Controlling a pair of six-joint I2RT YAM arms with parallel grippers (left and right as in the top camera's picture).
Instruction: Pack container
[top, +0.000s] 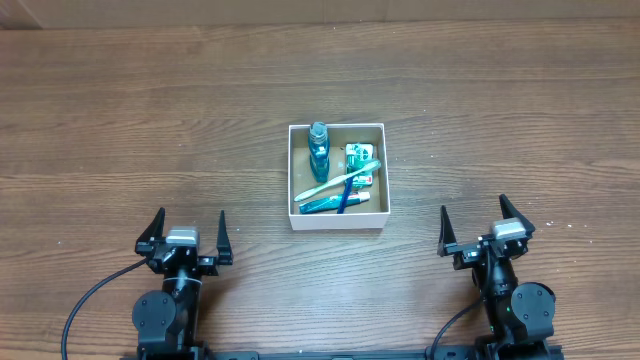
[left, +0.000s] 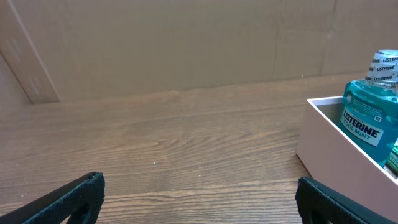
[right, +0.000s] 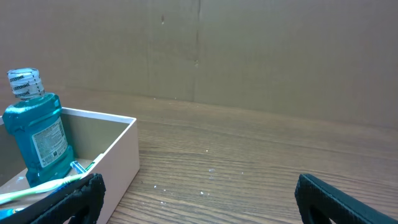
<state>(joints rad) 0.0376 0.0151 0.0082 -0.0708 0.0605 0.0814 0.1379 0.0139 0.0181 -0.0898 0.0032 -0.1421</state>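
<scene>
The container (top: 337, 221) sits at the centre of the overhead frame, above and between the two grippers, perhaps slightly nearer the right gripper (top: 473, 210) at lower right than the left gripper (top: 190, 216) at lower left. Both are spread wide and empty. Inside are a mouthwash bottle (top: 318, 150) (upright, upper-left corner) and a toothbrush (top: 338, 181) lying slantwise. Only bare table (top: 120, 120) lies between.
</scene>
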